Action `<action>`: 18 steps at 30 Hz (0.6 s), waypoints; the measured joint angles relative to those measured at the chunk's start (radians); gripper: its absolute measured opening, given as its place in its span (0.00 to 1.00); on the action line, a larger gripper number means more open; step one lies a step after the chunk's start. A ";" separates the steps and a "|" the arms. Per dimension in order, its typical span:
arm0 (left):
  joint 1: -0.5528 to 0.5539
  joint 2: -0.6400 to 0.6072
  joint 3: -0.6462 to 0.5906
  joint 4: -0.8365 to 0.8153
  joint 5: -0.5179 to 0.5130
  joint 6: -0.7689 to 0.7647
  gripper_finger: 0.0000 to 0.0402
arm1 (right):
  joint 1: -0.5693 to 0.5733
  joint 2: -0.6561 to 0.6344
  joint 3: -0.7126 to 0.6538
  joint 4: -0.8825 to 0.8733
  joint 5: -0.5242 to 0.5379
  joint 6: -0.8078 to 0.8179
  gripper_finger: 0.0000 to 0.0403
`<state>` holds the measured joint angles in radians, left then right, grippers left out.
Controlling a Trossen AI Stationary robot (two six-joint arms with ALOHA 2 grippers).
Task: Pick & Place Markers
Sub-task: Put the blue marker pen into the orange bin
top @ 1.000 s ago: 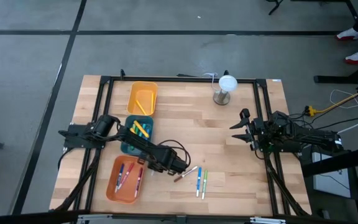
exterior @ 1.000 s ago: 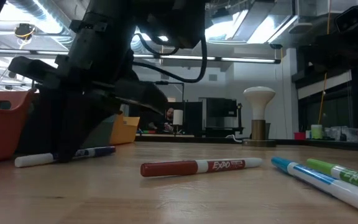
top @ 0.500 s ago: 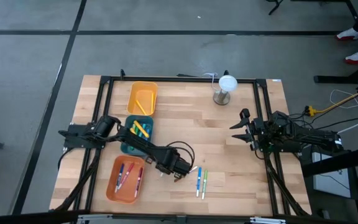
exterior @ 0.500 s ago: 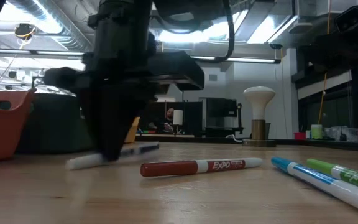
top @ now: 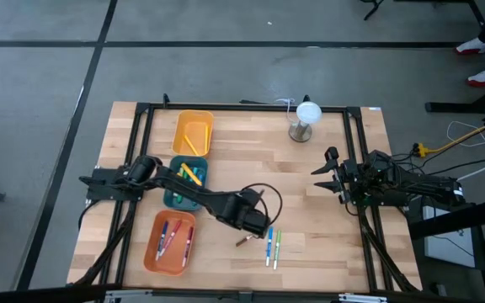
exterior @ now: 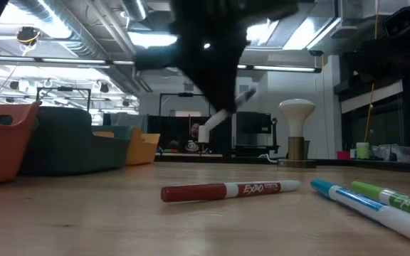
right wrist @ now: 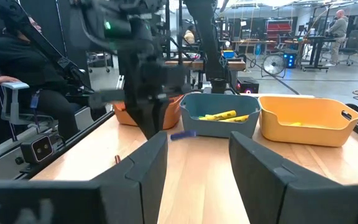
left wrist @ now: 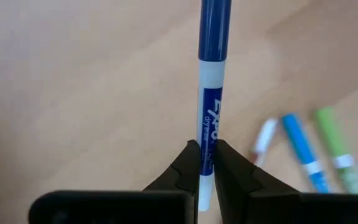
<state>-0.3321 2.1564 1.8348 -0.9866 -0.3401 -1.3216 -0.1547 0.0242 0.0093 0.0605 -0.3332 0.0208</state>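
Note:
My left gripper (top: 258, 220) hangs over the middle of the table, shut on a blue marker (left wrist: 214, 74) with a white barrel. That marker also shows in the low view (exterior: 225, 112), tilted in the air. A red marker (exterior: 226, 190), a light blue one (top: 269, 247) and a green one (top: 276, 246) lie flat on the wood just near of it. More markers lie in the orange tray (top: 168, 242), the teal tray (top: 185, 182) and the yellow tray (top: 193, 133). My right gripper (right wrist: 194, 168) waits open at the table's right side. My left gripper pinches the blue marker's white barrel (left wrist: 207, 146) between its two fingers (left wrist: 190, 163), at the printed part. The fingers come from above, slanting down. The marker is lifted clear of the table and tilted, its blue end pointing away from the gripper.
A white mushroom-shaped stand (top: 306, 120) sits at the far edge, right of centre. The three trays line the table's left half. A black frame (top: 251, 107) runs around the tabletop. A seated person (right wrist: 17, 56) shows beyond the table in the right wrist view.
My left gripper has risen and gone toward the table's right edge, turning at the wrist. The blue marker, first lying on the wood beside the red one, slid a little and is now lifted clear and tilted.

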 joint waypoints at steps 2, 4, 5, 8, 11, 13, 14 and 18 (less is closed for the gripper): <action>0.000 -0.001 0.028 -0.002 -0.034 0.019 0.06 | 0.000 0.000 0.000 0.000 0.000 0.000 0.42; 0.000 -0.001 0.055 -0.002 -0.046 0.040 0.06 | 0.000 0.000 0.000 0.000 0.000 0.000 0.42; 0.000 -0.001 0.068 -0.002 -0.048 0.051 0.06 | 0.000 0.000 0.000 0.000 0.000 0.000 0.42; -0.001 -0.001 0.100 -0.004 -0.055 0.075 0.06 | 0.000 0.000 0.000 0.000 0.000 0.000 0.42; -0.002 -0.001 0.132 -0.004 -0.075 0.102 0.06 | 0.000 0.000 0.000 0.000 0.000 0.000 0.42; -0.002 -0.002 0.150 -0.004 -0.090 0.123 0.06 | 0.000 0.000 0.000 0.000 0.000 0.000 0.42; -0.003 -0.002 0.158 -0.005 -0.099 0.133 0.06 | 0.000 0.000 0.000 0.000 0.000 0.000 0.42; -0.003 -0.002 0.191 -0.006 -0.141 0.176 0.06 | 0.000 0.000 0.000 0.000 0.000 0.000 0.42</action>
<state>-0.3346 2.1544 2.0260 -0.9931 -0.4812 -1.1455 -0.1547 0.0239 0.0090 0.0605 -0.3332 0.0208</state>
